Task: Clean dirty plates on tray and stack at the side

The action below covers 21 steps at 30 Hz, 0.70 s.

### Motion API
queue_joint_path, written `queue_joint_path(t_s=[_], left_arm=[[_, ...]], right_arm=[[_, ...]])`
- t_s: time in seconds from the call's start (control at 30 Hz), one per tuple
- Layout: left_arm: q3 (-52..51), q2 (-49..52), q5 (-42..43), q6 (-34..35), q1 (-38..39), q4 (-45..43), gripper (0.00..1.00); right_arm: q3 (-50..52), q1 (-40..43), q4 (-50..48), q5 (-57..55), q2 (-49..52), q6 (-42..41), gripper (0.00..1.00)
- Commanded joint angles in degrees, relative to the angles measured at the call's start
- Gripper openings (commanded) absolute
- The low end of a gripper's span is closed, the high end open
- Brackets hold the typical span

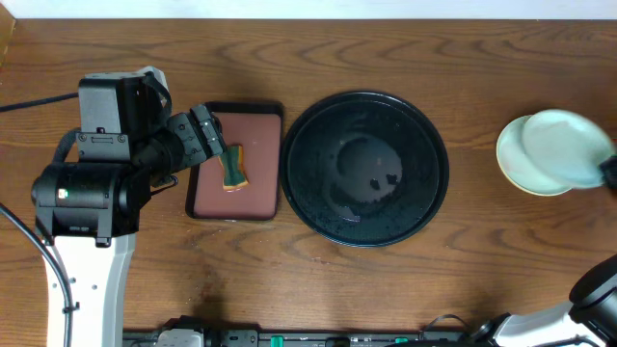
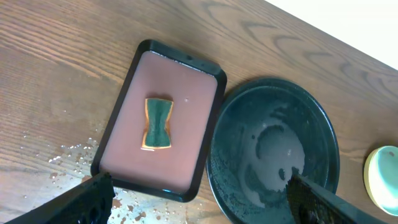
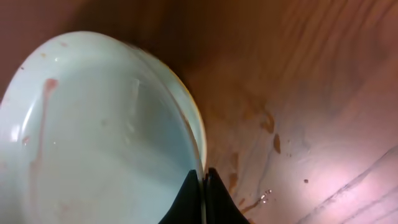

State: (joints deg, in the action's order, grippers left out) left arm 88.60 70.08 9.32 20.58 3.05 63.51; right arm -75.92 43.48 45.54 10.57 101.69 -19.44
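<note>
- Overhead view: the tray (image 1: 308, 164) sits mid-tabletop with nothing on it but a wet sheen. The plates (image 1: 554, 149) lie off it at its 3 o'clock, well apart, bare on the wood.
- They form an overlapping stack, with a pale yellow one underneath showing at 9 o'clock and the top plate (image 1: 564, 145), mint-blue, above it. I cannot make out a third.
- The step in hand looks like the last one, setting the final plate onto the side stack.
- The right claw (image 3: 202, 180) has its fingers together at the top plate's rim, at about 4 o'clock in the overhead. The rim seems to run between them, so I read it as pinched, though the wrist view is too close to be sure.
- The next move calls for parting those fingers and backing outward, clear of the rim, without dragging the stack.
- The top plate is glossy and wet, yet a thin reddish streak runs along its far side, so it may want another wipe.
- The left claw (image 1: 214, 140) is spread wide and empty, over the maroon tray (image 1: 260, 183) at its 10 o'clock.
- The sponge (image 2: 158, 123) lies loose in the middle of the maroon tray.
</note>
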Motion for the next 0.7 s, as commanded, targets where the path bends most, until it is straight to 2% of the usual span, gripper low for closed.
queue_joint_path(t_s=[0.0, 0.13, 0.17, 0.23, 0.3, 0.5, 0.67], left_arm=[[0.57, 0.00, 0.55, -0.55, -0.24, 0.17, 0.89], [0.57, 0.00, 0.55, -0.55, -0.24, 0.17, 0.89], [0.57, 0.00, 0.55, -0.55, -0.24, 0.17, 0.89], [0.57, 0.00, 0.55, -0.55, -0.24, 0.17, 0.89], [0.57, 0.00, 0.55, -0.55, -0.24, 0.17, 0.90], [0.57, 0.00, 0.52, -0.55, -0.24, 0.17, 0.89], [0.57, 0.00, 0.55, -0.55, -0.24, 0.17, 0.90]], right_arm=[[4.33, -0.48, -3.02, 3.19, 0.55, 2.64, 0.01], [6.01, -1.40, -7.78, 6.97, 0.55, 4.28, 0.01], [6.01, -1.55, -9.05, 7.06, 0.55, 4.72, 0.07], [5.88, -1.60, -11.43, 9.92, 0.42, 7.15, 0.28], [5.77, -1.57, -13.07, 14.73, -0.04, 9.25, 0.41], [5.49, -1.95, -12.76, 26.64, -4.90, 7.91, 0.56], [5.49, -6.51, -9.18, 31.01, -15.32, 8.90, 0.58]])
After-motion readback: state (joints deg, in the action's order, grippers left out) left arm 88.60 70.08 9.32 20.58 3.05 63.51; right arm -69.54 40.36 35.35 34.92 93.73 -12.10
